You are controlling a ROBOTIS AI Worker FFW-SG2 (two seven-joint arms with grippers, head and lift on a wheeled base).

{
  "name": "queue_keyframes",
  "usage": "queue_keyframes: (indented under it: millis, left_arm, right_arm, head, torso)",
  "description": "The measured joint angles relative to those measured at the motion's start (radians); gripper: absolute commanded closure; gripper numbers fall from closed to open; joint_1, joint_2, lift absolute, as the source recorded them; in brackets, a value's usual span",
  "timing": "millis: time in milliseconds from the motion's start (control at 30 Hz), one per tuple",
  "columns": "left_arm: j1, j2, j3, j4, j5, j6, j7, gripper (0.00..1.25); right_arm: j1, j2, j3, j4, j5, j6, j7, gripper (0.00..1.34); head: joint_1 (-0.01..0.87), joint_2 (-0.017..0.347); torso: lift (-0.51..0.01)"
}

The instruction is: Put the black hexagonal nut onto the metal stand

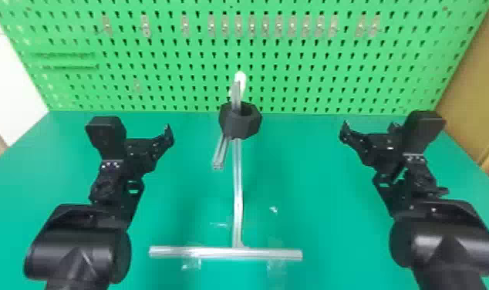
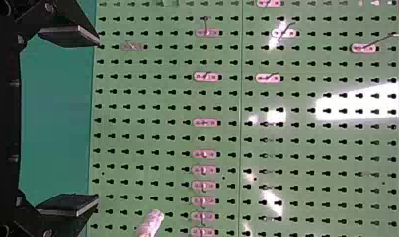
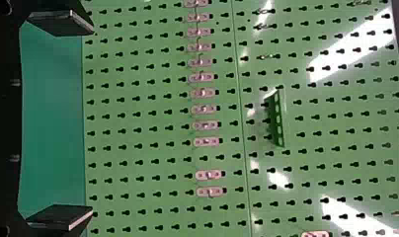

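The black hexagonal nut (image 1: 240, 121) sits around the upper part of the metal stand (image 1: 237, 185) in the head view, the rod passing through its hole. Neither gripper touches it. My left gripper (image 1: 149, 148) is to the left of the nut, apart from it; in the left wrist view the left gripper (image 2: 96, 121) is open with nothing between its fingers. On the other side of the stand, my right gripper (image 1: 370, 131) is held well clear of the nut. The right wrist view has the right gripper (image 3: 92, 121) wide open, holding nothing. A pale rod end (image 2: 152, 222) appears in the left wrist view.
A green pegboard (image 1: 294, 77) with a row of small hooks rises behind the green table (image 1: 317, 185). The stand's crossbar (image 1: 216, 253) lies along the near side between the arms. A short metal bar (image 1: 220, 154) slants down below the nut.
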Motion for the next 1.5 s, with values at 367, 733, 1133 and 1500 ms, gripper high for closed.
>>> queue_keyframes:
  millis: [367, 733, 1133, 1500]
  left_arm:
    - [0.0, 0.0, 0.002, 0.0, -0.008, 0.0, 0.0, 0.16]
    - [-0.002, 0.0, 0.0, 0.0, -0.01, 0.0, 0.0, 0.16]
    - [-0.003, 0.0, -0.001, 0.0, -0.007, 0.0, 0.0, 0.16]
    - [-0.003, 0.0, -0.001, 0.0, -0.004, 0.0, 0.0, 0.16]
  right_arm:
    - [0.002, -0.006, 0.002, 0.0, -0.002, 0.002, -0.002, 0.03]
    - [0.002, -0.006, 0.001, 0.0, -0.005, 0.018, -0.002, 0.03]
    - [0.001, -0.009, 0.006, 0.0, -0.008, 0.03, -0.002, 0.03]
    - [-0.001, -0.011, 0.009, 0.0, -0.014, 0.035, -0.002, 0.05]
  head:
    - [0.693, 0.081]
    - [0.693, 0.081]
    - [0.693, 0.081]
    - [0.693, 0.081]
  torso:
    - [-0.001]
    - [-0.001]
    - [-0.001]
    - [-0.001]
